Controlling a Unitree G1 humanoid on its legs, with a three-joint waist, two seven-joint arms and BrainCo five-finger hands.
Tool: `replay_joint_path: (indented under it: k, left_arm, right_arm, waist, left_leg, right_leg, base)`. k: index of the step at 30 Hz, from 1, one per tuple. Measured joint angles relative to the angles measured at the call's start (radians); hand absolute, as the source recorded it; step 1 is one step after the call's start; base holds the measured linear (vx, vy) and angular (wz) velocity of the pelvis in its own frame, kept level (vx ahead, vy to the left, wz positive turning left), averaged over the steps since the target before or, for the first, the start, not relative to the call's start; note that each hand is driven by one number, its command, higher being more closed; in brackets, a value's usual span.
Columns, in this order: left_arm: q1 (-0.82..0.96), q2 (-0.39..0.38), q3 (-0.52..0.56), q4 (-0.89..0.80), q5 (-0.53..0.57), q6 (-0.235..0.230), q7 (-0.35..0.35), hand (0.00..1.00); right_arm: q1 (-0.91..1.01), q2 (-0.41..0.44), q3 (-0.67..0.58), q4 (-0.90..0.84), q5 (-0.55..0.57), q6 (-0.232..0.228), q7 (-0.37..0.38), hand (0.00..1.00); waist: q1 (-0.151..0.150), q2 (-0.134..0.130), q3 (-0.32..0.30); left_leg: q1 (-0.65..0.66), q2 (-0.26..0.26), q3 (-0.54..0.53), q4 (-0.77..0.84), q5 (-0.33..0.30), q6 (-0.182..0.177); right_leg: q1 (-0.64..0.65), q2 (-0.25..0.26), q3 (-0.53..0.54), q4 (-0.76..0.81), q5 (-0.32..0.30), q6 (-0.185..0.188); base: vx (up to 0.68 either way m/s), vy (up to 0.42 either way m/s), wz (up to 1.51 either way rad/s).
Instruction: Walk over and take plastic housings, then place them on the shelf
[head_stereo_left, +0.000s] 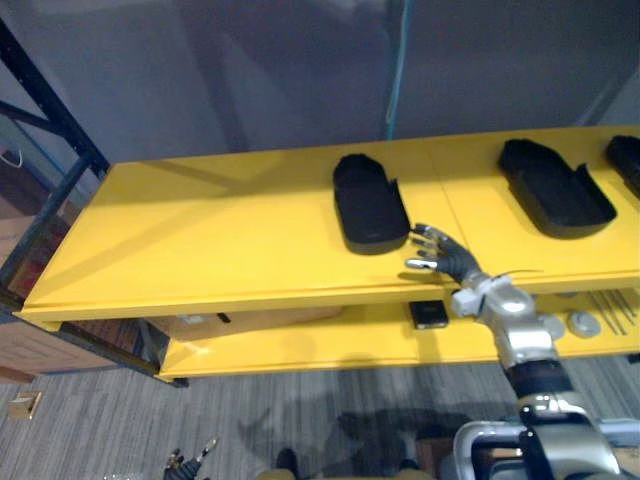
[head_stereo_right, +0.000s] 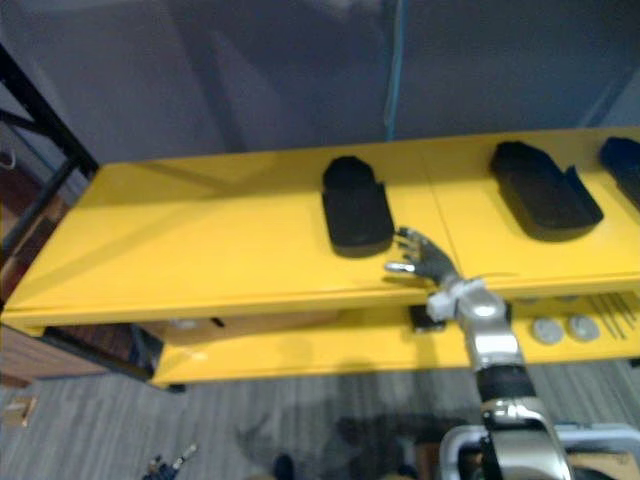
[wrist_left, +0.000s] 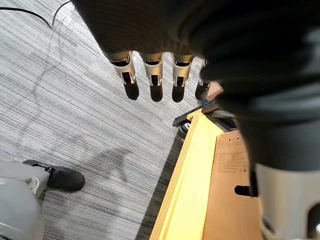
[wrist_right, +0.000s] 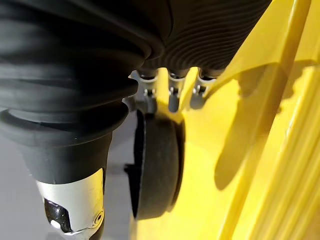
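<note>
The yellow shelf runs across the view on a dark metal frame, with a second yellow level below it. Three black plastic housings lie on the upper level: the middle housing near the centre, another housing well apart to its right, and a third housing cut off at the right edge. The right hand reaches over the shelf's near edge, its fingers straight and slightly spread, the tips just beside the middle housing's near right corner and closed on nothing; whether they touch it I cannot tell. The left hand hangs low over the grey carpet floor, fingers straight and empty, beside a cardboard box on the lower level.
</note>
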Motion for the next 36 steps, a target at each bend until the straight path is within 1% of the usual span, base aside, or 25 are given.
replay_joint_path:
  k: [6, 15, 19, 21, 22, 24, 25, 26, 27, 28, 29, 30, 31, 32, 33, 34, 36]
  left_arm:
    - [0.000, 0.000, -0.001, 0.000, 0.000, 0.000, 0.000, 0.00]
    - [-0.001, 0.000, -0.002, 0.001, 0.000, -0.001, 0.000, 0.00]
    - [-0.001, 0.000, -0.003, 0.002, 0.000, -0.004, 0.000, 0.00]
    - [-0.001, 0.000, -0.003, 0.002, 0.002, -0.016, 0.000, 0.00]
    - [-0.002, 0.000, -0.003, 0.002, 0.002, -0.038, 0.000, 0.00]
    - [-0.007, 0.000, -0.003, 0.000, 0.002, -0.048, 0.001, 0.00]
    - [-0.017, -0.001, -0.004, -0.010, 0.004, -0.064, 0.005, 0.00]
    - [-0.017, -0.002, -0.005, -0.021, 0.018, -0.065, 0.023, 0.00]
    - [-0.020, -0.003, -0.004, -0.052, 0.017, -0.070, 0.048, 0.00]
    - [-0.023, -0.003, -0.004, -0.064, 0.016, -0.073, 0.053, 0.00]
    - [-0.027, -0.004, -0.004, -0.089, 0.018, -0.081, 0.067, 0.00]
    - [-0.029, -0.004, -0.004, -0.113, 0.018, -0.083, 0.074, 0.00]
    - [-0.029, -0.004, -0.004, -0.128, 0.019, -0.083, 0.079, 0.00]
    - [-0.026, -0.004, -0.004, -0.148, 0.018, -0.083, 0.092, 0.00]
    - [-0.024, -0.005, -0.003, -0.165, 0.019, -0.083, 0.104, 0.00]
    - [-0.024, -0.005, -0.003, -0.168, 0.018, -0.083, 0.107, 0.00]
    - [-0.023, -0.009, -0.003, -0.168, 0.018, -0.085, 0.107, 0.00]
  right_arm:
    - [-0.003, 0.012, 0.008, 0.015, 0.001, -0.016, 0.001, 0.00]
    - [-0.015, 0.020, 0.040, 0.044, 0.004, -0.018, 0.001, 0.00]
    - [-0.016, 0.027, 0.040, 0.045, 0.010, -0.018, 0.001, 0.00]
    - [-0.016, 0.029, 0.042, 0.045, 0.010, -0.019, 0.000, 0.00]
    - [-0.016, 0.029, 0.046, 0.044, 0.010, -0.021, -0.004, 0.00]
    - [-0.016, 0.030, 0.050, 0.041, 0.009, -0.024, -0.013, 0.00]
    - [-0.006, 0.035, 0.053, 0.017, 0.008, -0.024, -0.039, 0.00]
    - [0.004, 0.035, 0.051, -0.002, 0.008, -0.023, -0.056, 0.00]
    - [0.029, 0.042, 0.050, -0.043, -0.004, -0.025, -0.104, 0.00]
    - [0.045, 0.049, 0.049, -0.066, -0.012, -0.027, -0.136, 0.00]
    - [0.079, 0.068, 0.035, -0.113, -0.040, -0.047, -0.204, 0.00]
    - [0.109, 0.089, 0.004, -0.170, -0.061, -0.064, -0.255, 0.00]
    - [0.123, 0.097, -0.014, -0.203, -0.080, -0.078, -0.287, 0.00]
    - [0.146, 0.109, -0.053, -0.270, -0.106, -0.109, -0.343, 0.00]
    - [0.165, 0.110, -0.092, -0.349, -0.121, -0.133, -0.397, 0.00]
    - [0.169, 0.110, -0.112, -0.386, -0.123, -0.143, -0.423, 0.00]
    - [0.194, 0.110, -0.186, -0.510, -0.166, -0.193, -0.542, 0.00]
  waist:
    - [0.000, -0.003, -0.002]
    - [-0.001, -0.017, -0.014]
    - [-0.001, -0.017, -0.014]
    - [-0.001, -0.017, -0.014]
    - [-0.002, -0.018, -0.014]
    - [-0.004, -0.018, -0.014]
    - [-0.004, -0.019, -0.015]
    - [-0.004, -0.020, -0.015]
    - [-0.003, -0.022, -0.016]
    - [-0.003, -0.023, -0.017]
    - [-0.003, -0.025, -0.018]
    - [-0.004, -0.025, -0.018]
    - [-0.004, -0.025, -0.018]
    - [-0.004, -0.026, -0.018]
    - [-0.004, -0.028, -0.018]
    - [-0.006, -0.028, -0.018]
    - [-0.010, -0.034, -0.021]
  left_leg:
    - [0.000, 0.000, 0.000, 0.000, 0.000, 0.000]
    - [0.000, 0.000, -0.001, -0.002, 0.000, 0.000]
    - [0.000, 0.000, 0.000, -0.002, 0.000, 0.000]
    - [0.000, 0.000, 0.000, -0.002, 0.000, 0.000]
    - [0.000, 0.000, 0.000, -0.002, 0.000, 0.000]
    - [0.000, 0.000, 0.001, -0.002, 0.000, 0.000]
    - [-0.001, 0.000, 0.000, -0.002, 0.000, 0.000]
    - [-0.002, 0.000, 0.000, -0.002, 0.000, 0.000]
    - [-0.003, 0.000, -0.002, -0.002, 0.000, 0.000]
    - [-0.004, 0.000, -0.003, -0.002, 0.000, 0.000]
    - [-0.008, 0.000, -0.005, -0.002, 0.000, 0.000]
    - [-0.015, -0.001, -0.008, -0.002, 0.001, 0.000]
    - [-0.018, -0.001, -0.009, -0.002, 0.001, 0.000]
    - [-0.018, -0.002, -0.009, -0.002, 0.001, 0.000]
    - [-0.018, -0.001, -0.009, -0.002, 0.001, 0.000]
    - [-0.018, -0.001, -0.009, -0.002, 0.001, 0.000]
    - [-0.016, 0.002, -0.004, -0.002, 0.001, 0.000]
  right_leg:
    - [0.000, 0.000, -0.001, -0.001, 0.000, 0.000]
    - [0.002, 0.001, -0.004, -0.006, 0.001, 0.001]
    - [0.002, 0.001, -0.004, -0.008, 0.002, 0.002]
    - [0.003, 0.001, -0.004, -0.011, 0.003, 0.002]
    - [0.004, 0.001, -0.004, -0.013, 0.004, 0.002]
    - [0.005, 0.002, -0.004, -0.016, 0.006, 0.002]
    - [0.005, 0.002, -0.004, -0.018, 0.008, 0.002]
    - [0.005, 0.003, -0.004, -0.019, 0.008, 0.002]
    - [0.005, 0.003, -0.004, -0.020, 0.009, 0.003]
    - [0.005, 0.003, -0.005, -0.020, 0.009, 0.003]
    - [0.003, 0.003, -0.006, -0.021, 0.009, 0.003]
    - [0.001, 0.003, -0.008, -0.021, 0.010, 0.004]
    - [0.000, 0.003, -0.008, -0.023, 0.011, 0.005]
    - [0.001, 0.003, -0.008, -0.025, 0.012, 0.005]
    - [0.002, 0.003, -0.006, -0.026, 0.012, 0.005]
    - [0.002, 0.004, -0.006, -0.026, 0.012, 0.005]
    - [0.002, 0.005, -0.002, -0.027, 0.012, 0.005]
  base:
    - [0.00, 0.000, 0.00]
    - [0.00, 0.000, 0.00]
    - [0.00, 0.000, 0.00]
    - [0.00, 0.000, 0.00]
    - [0.00, 0.000, 0.00]
    - [0.00, 0.000, 0.00]
    - [0.00, 0.000, 0.00]
    - [0.00, 0.000, 0.00]
    - [0.00, -0.002, 0.04]
    - [0.01, -0.002, 0.05]
    - [0.01, -0.001, 0.07]
    - [0.01, 0.000, 0.07]
    - [0.02, 0.001, 0.05]
    - [0.00, 0.000, 0.00]
    - [0.00, 0.000, 0.00]
    - [0.00, 0.000, 0.00]
    - [0.01, -0.010, -0.05]
